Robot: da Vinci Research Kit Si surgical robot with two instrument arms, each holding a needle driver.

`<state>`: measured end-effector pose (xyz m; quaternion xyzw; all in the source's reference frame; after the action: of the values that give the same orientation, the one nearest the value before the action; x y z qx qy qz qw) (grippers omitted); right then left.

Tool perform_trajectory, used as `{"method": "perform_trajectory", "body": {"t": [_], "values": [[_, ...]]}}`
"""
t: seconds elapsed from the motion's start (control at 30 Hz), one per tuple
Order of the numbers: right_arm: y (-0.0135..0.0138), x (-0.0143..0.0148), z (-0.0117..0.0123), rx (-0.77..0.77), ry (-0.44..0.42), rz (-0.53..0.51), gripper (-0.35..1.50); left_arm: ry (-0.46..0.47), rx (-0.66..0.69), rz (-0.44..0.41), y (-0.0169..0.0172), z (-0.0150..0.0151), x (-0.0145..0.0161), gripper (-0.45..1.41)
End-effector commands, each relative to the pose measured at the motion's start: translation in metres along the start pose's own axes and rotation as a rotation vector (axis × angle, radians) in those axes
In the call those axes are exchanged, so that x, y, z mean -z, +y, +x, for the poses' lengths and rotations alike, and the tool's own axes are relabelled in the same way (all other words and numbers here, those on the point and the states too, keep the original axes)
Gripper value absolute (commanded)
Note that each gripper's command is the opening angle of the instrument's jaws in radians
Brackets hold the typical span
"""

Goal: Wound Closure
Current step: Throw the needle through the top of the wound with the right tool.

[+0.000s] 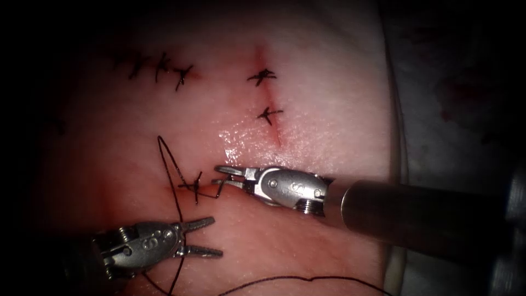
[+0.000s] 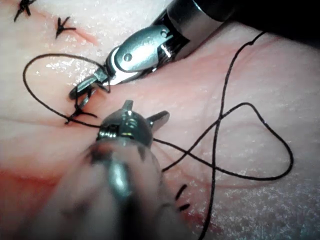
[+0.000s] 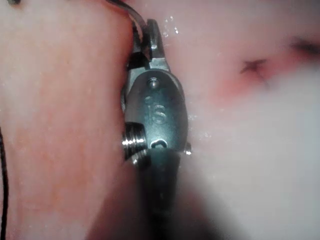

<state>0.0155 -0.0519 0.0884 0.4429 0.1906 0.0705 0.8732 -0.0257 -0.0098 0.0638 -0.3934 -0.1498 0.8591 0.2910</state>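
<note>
Thread (image 1: 170,164): dark, fine and limp. From the right claw it rises past a fresh stitch (image 1: 194,189) in a tall narrow loop, then trails down and along the near edge of the tissue (image 1: 307,246), below the upright cut (image 1: 276,134) and on past it to the right. By the look of it, it weighs next to nothing, slides readily on the wet tissue and tangles easily. It is best taken on a free stretch clear of the knot, with a light, flat grip so it does not fray. Right claw (image 1: 216,175): just beside the stitch, on its right, tips nearly together and apparently gripping the curved needle at the end of the long thread. Left claw (image 1: 217,236): below the stitch, spread wide, holding nothing, with the long strand running past its hinge. Tissue: pale, soft and glistening, with red fluid tinting the cut. It would likely tear if tugged. Older stitches: two on the upright cut (image 1: 266,77) and a row up left (image 1: 159,68). Writing: small stamped characters on both tools' bodies, too faint to read with certainty.
</note>
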Motion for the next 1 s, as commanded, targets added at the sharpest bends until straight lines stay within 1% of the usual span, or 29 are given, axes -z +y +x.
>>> {"method": "perform_trajectory", "body": {"t": [0.03,0.07,0.17,0.2,0.23,0.27,0.3,0.33,0.37,0.43,0.47,0.5,0.53,0.6,0.63,0.73,0.83,0.87,0.93,1.0], "values": [[0.0003,-0.0007,0.0007,0.004,0.010,-0.005,-0.35,0.001,-0.001,-0.001,-0.0001,-0.0001,-0.0008,0.22],[0.0004,-0.0007,0.0009,0.002,0.019,-0.015,-0.35,0.001,-0.001,-0.001,-0.0001,-0.0001,-0.0008,0.22],[0.0008,0.0001,0.0021,-0.030,0.088,-0.089,-0.35,0.001,-0.007,-0.001,-0.0001,-0.0001,-0.0008,0.22],[0.0008,0.0001,0.0021,-0.030,0.088,-0.089,-0.35,0.001,-0.007,-0.001,-0.0001,-0.0001,-0.0008,0.22],[0.0010,0.0019,0.0037,-0.065,0.179,-0.163,-0.35,0.001,-0.007,-0.001,-0.0001,-0.0001,-0.0009,0.22],[0.0010,0.0027,0.0044,-0.085,0.234,-0.204,-0.35,0.001,-0.007,-0.001,-0.0001,-0.0001,-0.0009,0.22],[0.0010,0.0034,0.0050,-0.109,0.269,-0.227,-0.18,0.001,-0.006,0.000,-0.0001,0.0000,-0.0009,0.22],[0.0010,0.0034,0.0050,-0.109,0.269,-0.227,-0.18,0.001,-0.006,0.000,-0.0001,0.0000,-0.0009,0.22],[0.0010,0.0051,0.0062,-0.118,0.326,-0.257,0.16,-0.001,-0.011,0.002,-0.0001,0.0001,-0.0009,0.22],[0.0010,0.0073,0.0078,-0.141,0.404,-0.313,0.58,-0.005,-0.014,0.013,-0.0003,0.0003,-0.0008,0.22],[0.0010,0.0087,0.0088,-0.147,0.450,-0.351,0.84,-0.008,-0.018,0.018,-0.0003,0.0004,-0.0008,0.22],[0.0010,0.0110,0.0101,-0.155,0.523,-0.396,1.01,-0.015,-0.021,0.027,-0.0005,0.0006,-0.0008,0.22],[0.0010,0.0110,0.0101,-0.155,0.523,-0.396,1.01,-0.015,-0.021,0.027,-0.0005,0.0006,-0.0008,0.22],[0.0009,0.0137,0.0114,-0.145,0.613,-0.454,1.08,-0.014,-0.028,0.036,-0.0006,0.0008,-0.0009,0.22],[0.0009,0.0148,0.0120,-0.142,0.643,-0.482,1.11,-0.012,-0.033,0.038,-0.0006,0.0009,-0.0010,0.22],[0.0005,0.0177,0.0134,-0.131,0.712,-0.568,1.35,-0.010,-0.035,0.044,-0.0006,0.0011,-0.0014,0.22],[-0.0007,0.0203,0.0147,-0.097,0.746,-0.609,1.37,-0.012,-0.049,0.051,-0.0005,0.0014,-0.0020,0.22],[-0.0007,0.0203,0.0147,-0.097,0.746,-0.609,1.37,-0.012,-0.049,0.051,-0.0005,0.0014,-0.0020,0.22],[-0.0018,0.0219,0.0154,-0.062,0.765,-0.616,1.37,-0.014,-0.053,0.058,-0.0002,0.0015,-0.0024,0.22],[-0.0021,0.0224,0.0155,-0.038,0.760,-0.618,1.35,-0.014,-0.053,0.060,-0.0001,0.0015,-0.0025,0.22]]}}
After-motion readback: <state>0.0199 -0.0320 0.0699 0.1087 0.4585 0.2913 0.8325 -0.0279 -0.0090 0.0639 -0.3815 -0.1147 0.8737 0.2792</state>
